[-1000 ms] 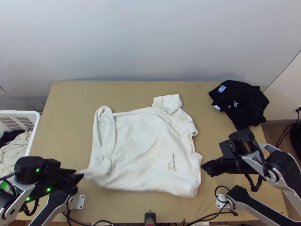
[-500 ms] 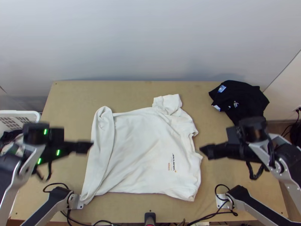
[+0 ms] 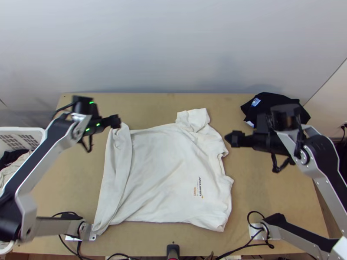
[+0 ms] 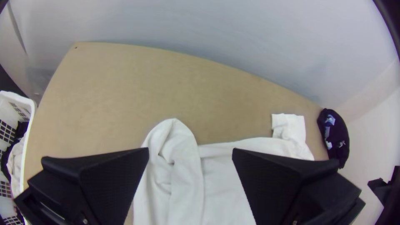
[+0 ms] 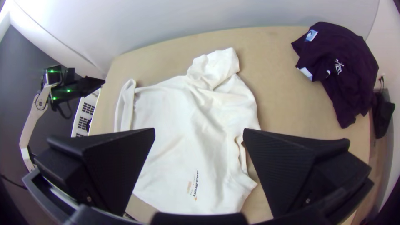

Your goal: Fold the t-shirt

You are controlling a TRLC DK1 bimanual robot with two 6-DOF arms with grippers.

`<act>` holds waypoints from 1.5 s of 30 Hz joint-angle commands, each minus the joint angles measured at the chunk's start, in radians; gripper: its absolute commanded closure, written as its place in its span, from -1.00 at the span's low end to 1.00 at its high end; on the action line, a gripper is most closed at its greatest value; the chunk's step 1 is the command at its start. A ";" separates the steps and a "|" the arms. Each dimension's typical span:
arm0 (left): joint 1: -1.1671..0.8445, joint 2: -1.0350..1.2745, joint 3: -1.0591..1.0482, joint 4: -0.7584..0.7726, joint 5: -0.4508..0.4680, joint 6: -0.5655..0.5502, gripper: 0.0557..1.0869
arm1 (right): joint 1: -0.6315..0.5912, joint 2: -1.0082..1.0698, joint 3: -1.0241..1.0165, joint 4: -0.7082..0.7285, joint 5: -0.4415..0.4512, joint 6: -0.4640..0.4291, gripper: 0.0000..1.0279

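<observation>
Your spread, empty left gripper [image 4: 191,152] and right gripper [image 5: 199,131] move farther up alongside the white T-shirt [image 3: 167,173], likely for another fold.

Top view steeply down on table [image 3: 78,151], wrist views lower, facing wall [image 3: 173,43], sharing part of the shirt [image 3: 169,173]

In the left wrist view, the jaws of the left gripper [image 3: 116,121] are standing wide apart. Between them, a creased, rounded fold [image 4: 177,166] of the white t-shirt [image 4: 221,175] is showing. The t-shirt is lying on the wooden surface [image 4: 125,83], its sleeve [image 4: 289,126] jutting out. Near the sleeve, a dark garment [image 4: 339,143] is lying bunched. Beside the surface, a white basket [image 4: 28,114] is holding light cloth [image 4: 16,160] and dark cloth [image 4: 21,130].
</observation>
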 commanded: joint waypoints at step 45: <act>-0.139 0.537 0.193 0.025 -0.519 0.072 0.92 | -0.047 0.110 -0.151 0.279 0.096 -0.010 -0.91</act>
